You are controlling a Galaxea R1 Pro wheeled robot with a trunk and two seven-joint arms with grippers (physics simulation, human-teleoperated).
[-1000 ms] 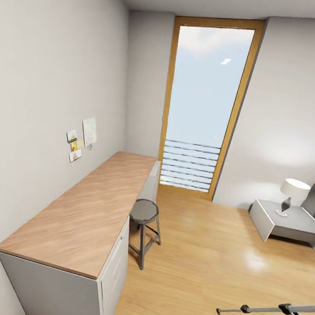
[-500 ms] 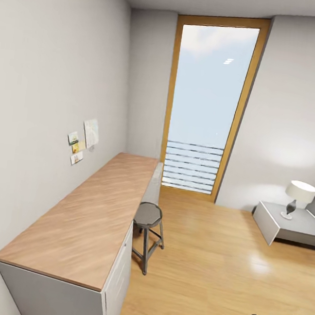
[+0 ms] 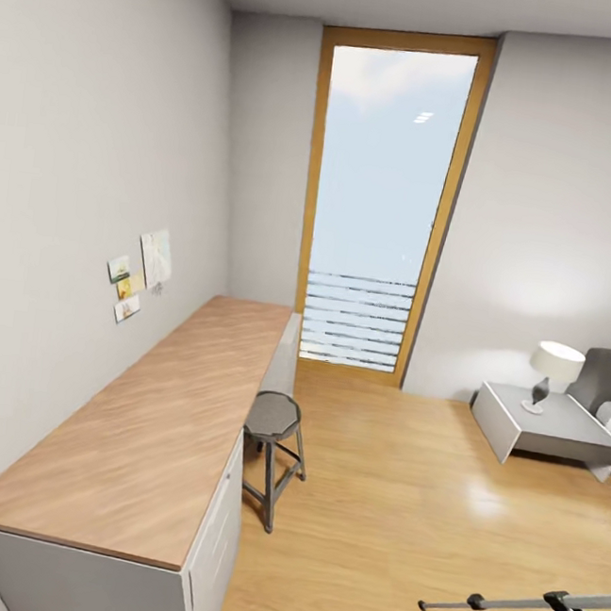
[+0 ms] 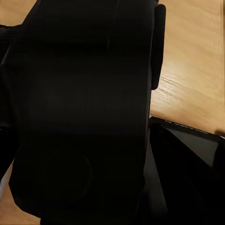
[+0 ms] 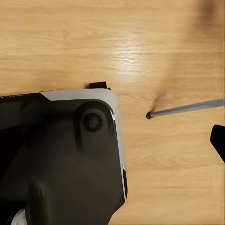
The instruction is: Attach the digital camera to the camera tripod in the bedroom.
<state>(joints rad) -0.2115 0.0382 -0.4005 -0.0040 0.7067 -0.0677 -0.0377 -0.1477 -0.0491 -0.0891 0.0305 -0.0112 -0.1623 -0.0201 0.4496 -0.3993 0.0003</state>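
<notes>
I'm looking into the bedroom from my head camera: long wooden desk running along the left wall, a round grey stool standing just beside its open side. Tall window with an orange-brown frame is sitting at the far end. A low grey side table is standing over on the right with a white-shaded lamp on it, touching the top.

Tripod: one thin silver leg with black joints is lying in at the lower right of the head view, foot resting on the wood floor. My right wrist camera is catching that same kind of leg with its black foot on the floor, off to the side of a dark, grey-edged part of my own body.

Left wrist camera is pointing at a big black shape; I can't tell if it's the camera or my own hardware.

Pincers: can't tell for either whether they're spread or pressed together.
</notes>
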